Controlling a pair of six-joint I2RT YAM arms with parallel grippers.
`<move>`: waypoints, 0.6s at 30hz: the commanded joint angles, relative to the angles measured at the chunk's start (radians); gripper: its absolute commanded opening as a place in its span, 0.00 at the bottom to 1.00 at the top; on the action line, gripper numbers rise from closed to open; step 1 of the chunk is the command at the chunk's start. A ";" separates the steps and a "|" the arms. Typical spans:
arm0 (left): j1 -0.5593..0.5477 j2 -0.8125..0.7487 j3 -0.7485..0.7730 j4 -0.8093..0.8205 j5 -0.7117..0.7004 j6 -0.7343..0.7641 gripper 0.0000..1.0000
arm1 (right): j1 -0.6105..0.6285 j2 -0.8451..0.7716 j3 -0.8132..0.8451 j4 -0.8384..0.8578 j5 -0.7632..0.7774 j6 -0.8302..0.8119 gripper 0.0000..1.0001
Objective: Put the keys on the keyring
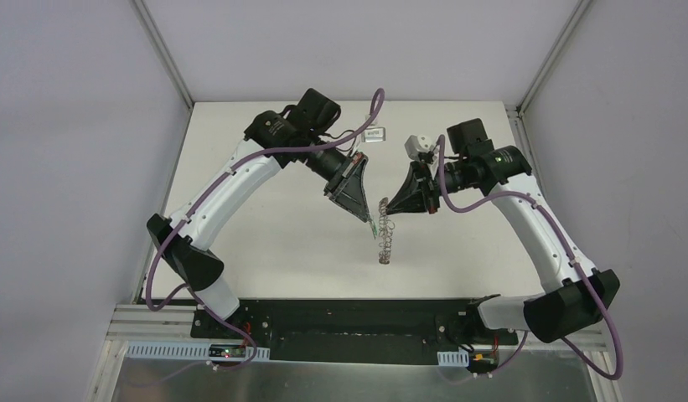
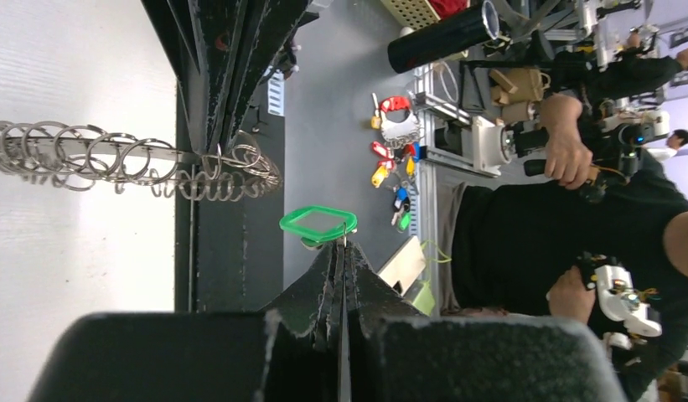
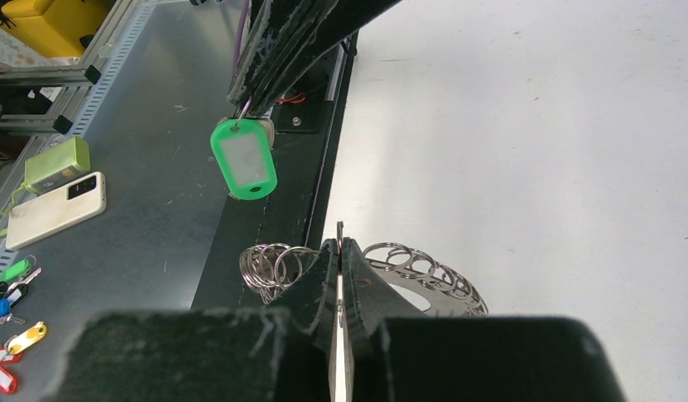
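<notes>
The left tool (image 2: 342, 251) is pinched fully closed on the key (image 2: 318, 224). It grips the small metal part, so the green head sticks out past the fingertips. The right tool (image 3: 340, 247) is also shut tight, clamping the flat band of the keyring (image 3: 416, 270) at one edge. The rest of the ring juts out from it, fringed with small wire loops (image 2: 231, 180). Both things are held between the two arms over the middle of the tabletop (image 1: 265, 234). The key is near the ring but not touching it.

The main risk is probably the fit. The loops are narrow and crowded together, and the key has to meet just one of them. A slightly wrong angle would likely push the key against the band or a neighbouring loop instead of hooking it.

Both holds also look slim. The key is held by a sliver of metal, so a sideways push could twist it in the fingers or knock it out. The ring is held at one edge only, and pressure from the key may make it pivot or slip. Either thing would then fall to the tabletop and have to be picked up again. The two tools are close together too, so a misjudged approach might bump their fingers.
</notes>
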 commanded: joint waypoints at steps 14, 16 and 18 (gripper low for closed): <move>0.007 0.063 -0.023 0.055 0.038 -0.093 0.00 | 0.043 0.017 0.052 -0.111 -0.023 -0.231 0.00; 0.009 0.077 -0.017 0.032 0.053 -0.087 0.00 | 0.043 0.010 0.046 -0.160 -0.008 -0.324 0.00; 0.009 0.076 -0.030 0.031 0.055 -0.087 0.00 | 0.045 0.000 0.030 -0.176 0.017 -0.384 0.00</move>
